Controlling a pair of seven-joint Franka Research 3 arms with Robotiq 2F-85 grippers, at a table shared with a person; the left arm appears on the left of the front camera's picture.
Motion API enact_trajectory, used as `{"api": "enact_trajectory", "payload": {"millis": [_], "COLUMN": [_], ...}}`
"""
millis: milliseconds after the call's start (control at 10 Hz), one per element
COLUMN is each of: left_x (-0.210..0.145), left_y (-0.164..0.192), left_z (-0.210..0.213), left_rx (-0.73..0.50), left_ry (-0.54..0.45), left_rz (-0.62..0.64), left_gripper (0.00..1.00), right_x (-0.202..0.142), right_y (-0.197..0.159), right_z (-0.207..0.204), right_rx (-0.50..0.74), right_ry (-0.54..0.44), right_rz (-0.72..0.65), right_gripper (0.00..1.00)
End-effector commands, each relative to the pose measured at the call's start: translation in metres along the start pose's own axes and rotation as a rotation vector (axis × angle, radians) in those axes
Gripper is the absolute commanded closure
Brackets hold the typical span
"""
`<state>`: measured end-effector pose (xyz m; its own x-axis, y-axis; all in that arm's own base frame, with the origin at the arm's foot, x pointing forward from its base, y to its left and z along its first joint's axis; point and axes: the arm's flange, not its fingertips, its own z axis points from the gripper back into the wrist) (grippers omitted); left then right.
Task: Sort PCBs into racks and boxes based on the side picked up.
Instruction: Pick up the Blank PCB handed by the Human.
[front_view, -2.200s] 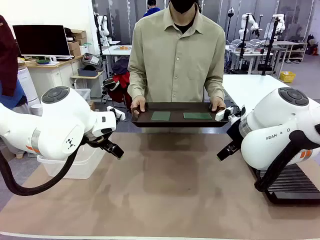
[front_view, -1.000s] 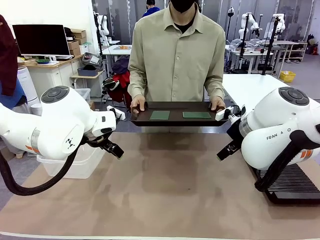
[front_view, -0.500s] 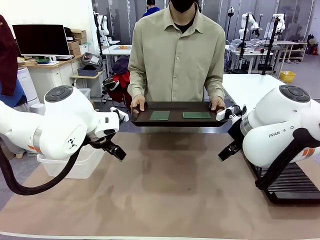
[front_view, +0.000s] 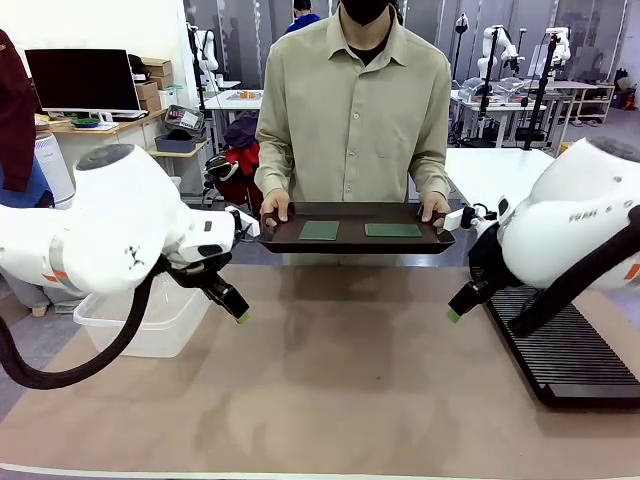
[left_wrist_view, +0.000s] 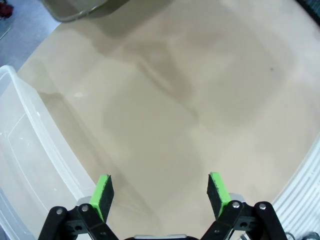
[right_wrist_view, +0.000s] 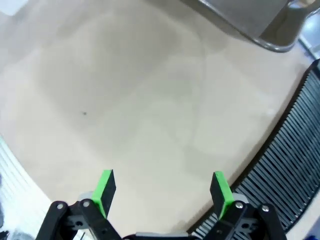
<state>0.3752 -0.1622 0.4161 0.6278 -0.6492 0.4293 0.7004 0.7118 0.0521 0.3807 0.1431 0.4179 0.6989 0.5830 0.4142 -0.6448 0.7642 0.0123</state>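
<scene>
Two green PCBs lie flat on a dark tray (front_view: 350, 244) that a person holds at the far edge of the table: the left PCB (front_view: 320, 230) and the right PCB (front_view: 393, 230). My left gripper (front_view: 238, 312) hangs over the table's left part, below and left of the tray; in its wrist view it (left_wrist_view: 160, 192) is open and holds nothing. My right gripper (front_view: 455, 312) hangs at the right and is open too (right_wrist_view: 163, 189). The black slotted rack (front_view: 570, 345) (right_wrist_view: 295, 165) lies at the right. The clear tub (front_view: 150, 320) (left_wrist_view: 20, 150) stands at the left.
The person's hands (front_view: 276, 210) grip the tray's two ends. The tray's underside (right_wrist_view: 250, 20) shows at the top of both wrist views. Bare tan tabletop (front_view: 340, 380) stretches between the two grippers.
Both arms have turned and their grippers have risen a little over the table. The right arm has lifted off the rack, showing more of it. The tray has stayed put.
</scene>
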Motion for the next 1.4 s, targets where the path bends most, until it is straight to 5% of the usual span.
{"api": "enact_trajectory", "payload": {"millis": [0, 700, 900, 1300], "left_x": [0.003, 0.03, 0.033, 0.033], "left_y": [0.017, 0.048, 0.051, 0.045], "left_z": [0.036, 0.132, 0.141, 0.138], "left_rx": [-0.128, -0.217, -0.129, -0.171], "left_ry": [-0.015, -0.101, -0.126, -0.094], "left_rz": [-0.023, -0.096, -0.091, -0.079], "left_gripper": [0.0, 0.0, 0.0, 0.0], "right_x": [0.005, 0.035, 0.039, 0.038], "right_y": [-0.019, -0.054, -0.056, -0.053], "right_z": [0.028, 0.154, 0.163, 0.163], "right_rx": [0.066, 0.112, 0.067, 0.089], "right_ry": [0.009, -0.119, -0.15, -0.13], "right_rz": [0.014, 0.075, 0.041, 0.061], "right_gripper": [0.0, 0.0, 0.0, 0.0]}}
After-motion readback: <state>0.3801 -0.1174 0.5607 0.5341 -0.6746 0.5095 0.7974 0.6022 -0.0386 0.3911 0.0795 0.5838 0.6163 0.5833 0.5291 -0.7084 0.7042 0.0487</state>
